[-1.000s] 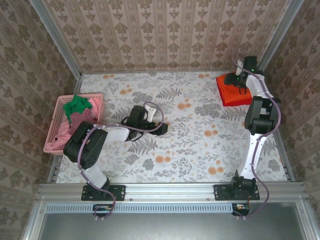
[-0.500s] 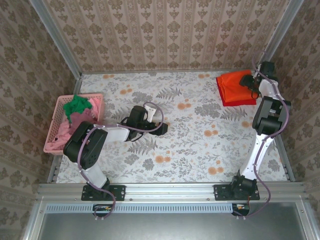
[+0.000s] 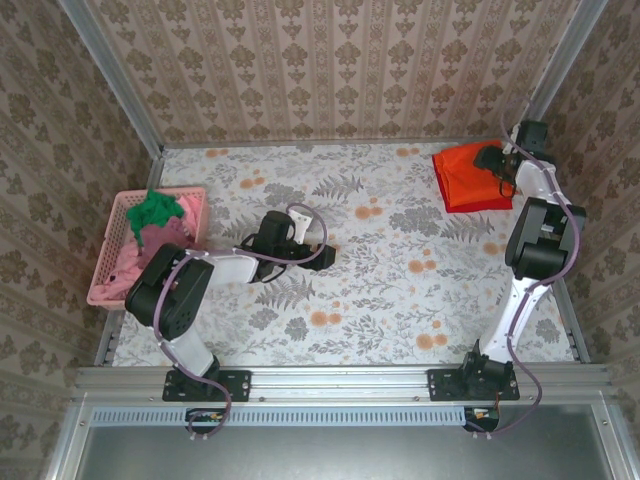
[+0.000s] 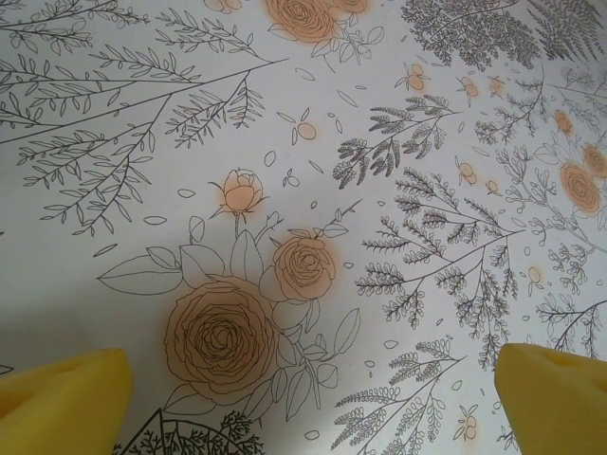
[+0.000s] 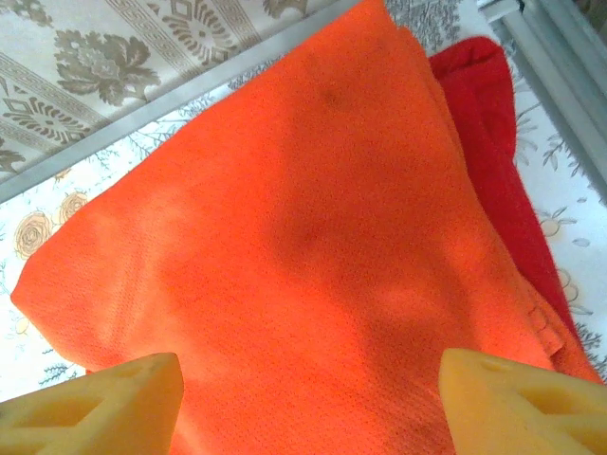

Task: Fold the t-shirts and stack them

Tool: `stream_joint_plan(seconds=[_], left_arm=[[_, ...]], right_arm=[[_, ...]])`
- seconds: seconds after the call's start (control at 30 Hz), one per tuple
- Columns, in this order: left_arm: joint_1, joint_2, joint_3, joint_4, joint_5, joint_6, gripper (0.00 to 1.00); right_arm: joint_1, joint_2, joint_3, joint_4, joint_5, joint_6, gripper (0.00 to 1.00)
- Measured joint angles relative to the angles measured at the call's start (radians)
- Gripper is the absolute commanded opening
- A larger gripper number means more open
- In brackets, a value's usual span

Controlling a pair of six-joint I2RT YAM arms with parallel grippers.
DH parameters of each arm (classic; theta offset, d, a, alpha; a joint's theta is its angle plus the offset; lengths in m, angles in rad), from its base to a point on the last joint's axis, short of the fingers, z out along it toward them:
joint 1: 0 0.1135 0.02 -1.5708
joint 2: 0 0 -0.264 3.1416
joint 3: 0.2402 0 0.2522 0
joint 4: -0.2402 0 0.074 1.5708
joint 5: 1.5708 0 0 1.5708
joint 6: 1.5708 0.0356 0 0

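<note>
A folded bright orange t-shirt (image 3: 462, 168) lies at the far right of the table on top of a deeper red t-shirt (image 3: 482, 204). My right gripper (image 3: 494, 162) hovers over the right edge of that stack. In the right wrist view the orange t-shirt (image 5: 285, 237) spreads under my right gripper (image 5: 313, 403), whose jaws stand open with nothing between them, and the red t-shirt (image 5: 498, 142) peeks out at the right. Green (image 3: 155, 208), mauve (image 3: 166, 232) and pink (image 3: 128, 264) t-shirts sit in the basket. My left gripper (image 3: 318, 255) rests open low over the table's middle; its yellow fingers (image 4: 59, 400) frame bare cloth.
The pink lattice basket (image 3: 112, 222) stands at the left edge. A metal frame rail (image 5: 555, 66) and papered walls close in right beside the stack. The flowered tablecloth (image 3: 400, 290) lies flat between the two arms.
My right gripper has drawn back from above the stack's middle toward its right edge and its jaws have spread a little. The left arm has not moved.
</note>
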Motion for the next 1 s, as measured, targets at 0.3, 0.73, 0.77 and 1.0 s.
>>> stream_joint_plan(seconds=[0.3,0.73,0.77,1.0], left_arm=[[0.0,-0.056,-0.047,0.006,-0.013,0.001,1.0],[0.194,-0.285,-0.095,-0.028,-0.153,0.082,1.0],[0.222,-0.311,-0.103,-0.028,-0.172,0.088,1.0],[0.358,-0.451,-0.176,-0.02,-0.322,0.156,1.0]], right_arm=[[-0.046,0.137,0.08,-0.079,-0.1,0.066,0.74],[-0.01,-0.284,-0.391,0.171,-0.051,-0.005,0.93],[0.002,-0.348,-0.46,0.209,-0.04,-0.012,0.95],[0.143,-0.687,-0.833,0.395,0.077,-0.045,1.0]])
